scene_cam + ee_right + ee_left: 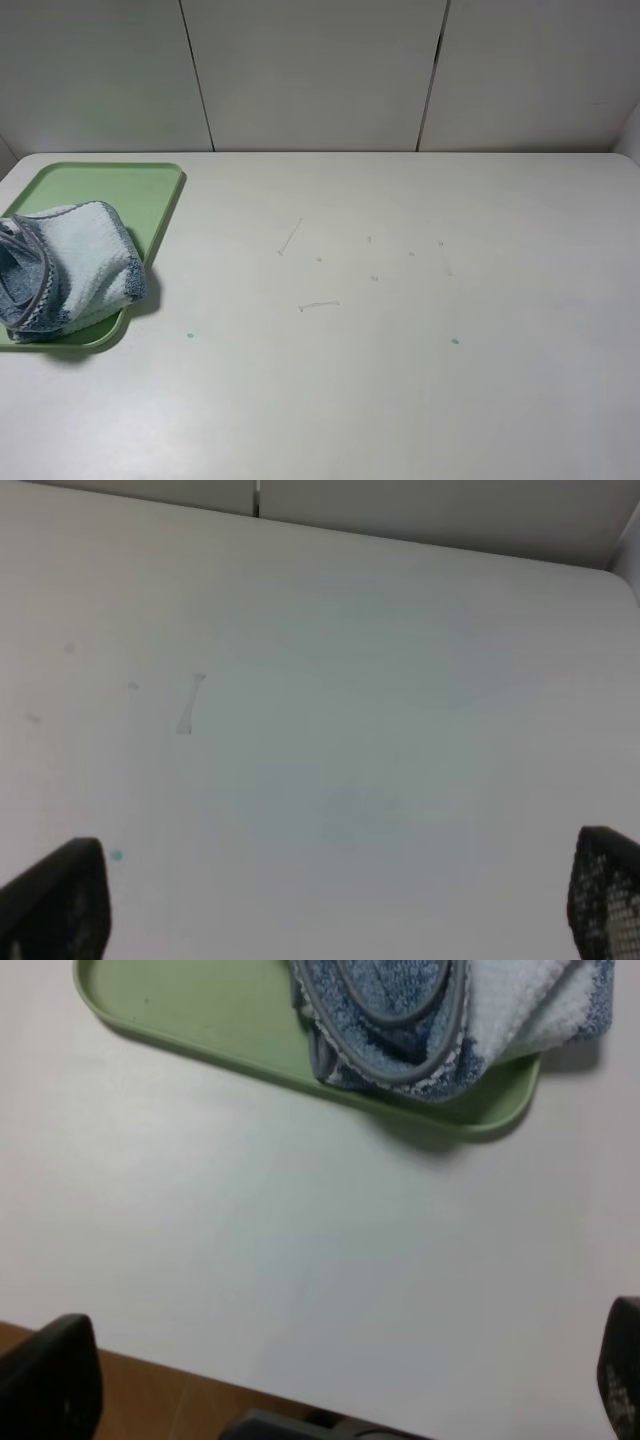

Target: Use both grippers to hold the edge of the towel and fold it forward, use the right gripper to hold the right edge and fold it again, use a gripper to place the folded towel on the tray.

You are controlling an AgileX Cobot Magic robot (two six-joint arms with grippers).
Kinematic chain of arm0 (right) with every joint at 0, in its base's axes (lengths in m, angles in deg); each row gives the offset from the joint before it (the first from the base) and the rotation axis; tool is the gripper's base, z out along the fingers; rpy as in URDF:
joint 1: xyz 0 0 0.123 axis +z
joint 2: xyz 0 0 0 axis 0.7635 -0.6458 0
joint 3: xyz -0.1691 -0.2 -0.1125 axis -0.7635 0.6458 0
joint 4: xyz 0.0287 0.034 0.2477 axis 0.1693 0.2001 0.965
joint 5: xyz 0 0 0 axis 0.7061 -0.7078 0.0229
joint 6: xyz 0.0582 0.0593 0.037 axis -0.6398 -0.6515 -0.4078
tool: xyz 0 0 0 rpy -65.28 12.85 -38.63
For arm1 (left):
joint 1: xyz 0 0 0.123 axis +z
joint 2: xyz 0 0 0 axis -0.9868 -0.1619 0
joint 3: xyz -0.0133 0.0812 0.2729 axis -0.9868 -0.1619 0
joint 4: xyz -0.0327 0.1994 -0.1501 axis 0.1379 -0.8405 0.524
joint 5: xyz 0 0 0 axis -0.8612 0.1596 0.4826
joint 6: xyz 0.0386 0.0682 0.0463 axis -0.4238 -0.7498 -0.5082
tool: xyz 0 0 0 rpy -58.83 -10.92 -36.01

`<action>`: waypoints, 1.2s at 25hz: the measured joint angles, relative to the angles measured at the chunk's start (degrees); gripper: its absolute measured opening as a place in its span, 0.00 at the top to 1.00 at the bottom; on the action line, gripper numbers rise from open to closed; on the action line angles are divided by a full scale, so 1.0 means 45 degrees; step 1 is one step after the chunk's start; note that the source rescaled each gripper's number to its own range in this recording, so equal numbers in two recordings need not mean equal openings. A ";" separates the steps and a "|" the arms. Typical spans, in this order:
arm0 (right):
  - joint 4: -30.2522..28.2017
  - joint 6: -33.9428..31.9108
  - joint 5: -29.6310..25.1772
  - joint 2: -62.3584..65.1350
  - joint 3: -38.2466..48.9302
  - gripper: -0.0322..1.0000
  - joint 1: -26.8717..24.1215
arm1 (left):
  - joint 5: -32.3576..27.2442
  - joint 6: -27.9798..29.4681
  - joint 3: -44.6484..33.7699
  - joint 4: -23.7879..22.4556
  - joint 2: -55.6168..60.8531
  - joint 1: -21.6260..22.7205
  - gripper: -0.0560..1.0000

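The folded towel, slate-blue and pale with a grey hem, lies bunched on the light-green tray at the table's left side. Its right corner hangs slightly over the tray's rim. No arm shows in the high view. The left wrist view has the left gripper open over the table's near edge, well short of the tray, with only its black fingertips showing. My right gripper is open above bare table, fingertips wide apart, holding nothing.
The white table carries faint scratches and two small teal specks. A pale panelled wall stands behind. Brown floor shows beyond the table's front edge under the left gripper.
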 joint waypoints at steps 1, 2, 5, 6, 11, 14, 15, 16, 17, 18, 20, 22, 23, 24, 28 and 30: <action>0.0000 0.0000 0.0000 0.0000 0.0000 0.00 0.0000 | 0.0000 0.0000 -0.0144 0.0072 0.0415 0.0000 0.00; 0.0000 0.0000 0.0000 0.0000 0.0000 0.00 0.0000 | 0.0015 0.0000 -0.0232 0.0110 0.0827 -0.0029 0.00; 0.0000 0.0000 0.0000 0.0000 0.0000 0.00 0.0000 | 0.0170 0.0000 -0.0312 0.0363 0.1957 -0.0276 0.00; 0.0000 0.0000 0.0000 0.0000 0.0000 0.00 0.0000 | 0.0225 0.0000 -0.0312 0.0379 0.2304 -0.0424 0.00; 0.0000 0.0000 0.0000 0.0000 0.0000 0.00 0.0000 | 0.0252 0.0000 -0.0312 0.0379 0.3670 -0.1288 0.00; 0.0000 0.0000 0.0000 0.0000 0.0000 0.00 0.0000 | 0.0252 0.0000 -0.0312 0.0390 0.4395 -0.1606 0.00; 0.0000 0.0000 0.0000 0.0000 0.0000 0.00 0.0000 | 0.0267 0.0000 -0.0323 0.0409 0.4482 -0.1675 0.00; 0.0000 0.0000 0.0000 0.0000 0.0000 0.00 0.0000 | 0.0318 0.0000 -0.0328 0.0434 0.4499 -0.1742 0.00; 0.0000 0.0000 0.0000 0.0000 0.0000 0.00 0.0000 | 0.0461 0.0000 -0.0395 0.0537 0.4509 -0.1819 0.00; 0.0000 0.0000 0.0000 0.0000 0.0000 0.00 0.0000 | 0.0625 0.0000 -0.0446 0.0612 0.4526 -0.1888 0.00; 0.0000 0.0000 0.0000 0.0000 0.0000 0.00 0.0000 | 0.0952 -0.0146 -0.0478 0.0662 0.4526 -0.1984 0.00; 0.0000 0.0000 -0.0013 0.0000 0.0000 0.00 0.0000 | 0.1137 -0.0383 -0.0570 0.0662 0.4526 -0.2092 0.00; 0.0000 0.0000 -0.0013 0.0000 0.0000 0.00 0.0000 | 0.1201 -0.0551 -0.0617 0.0662 0.4526 -0.2148 0.00; 0.0000 0.0000 -0.0013 0.0000 0.0000 0.00 0.0000 | 0.1299 -0.0647 -0.0695 0.0662 0.4526 -0.2253 0.00; 0.0000 0.0000 -0.0013 0.0000 0.0000 0.00 0.0000 | 0.1584 -0.0809 -0.0847 0.0676 0.4526 -0.3060 0.00; 0.0000 0.0000 -0.0013 0.0000 0.0000 0.00 0.0000 | 0.1584 -0.0819 -0.0863 0.0676 0.4526 -0.3596 0.00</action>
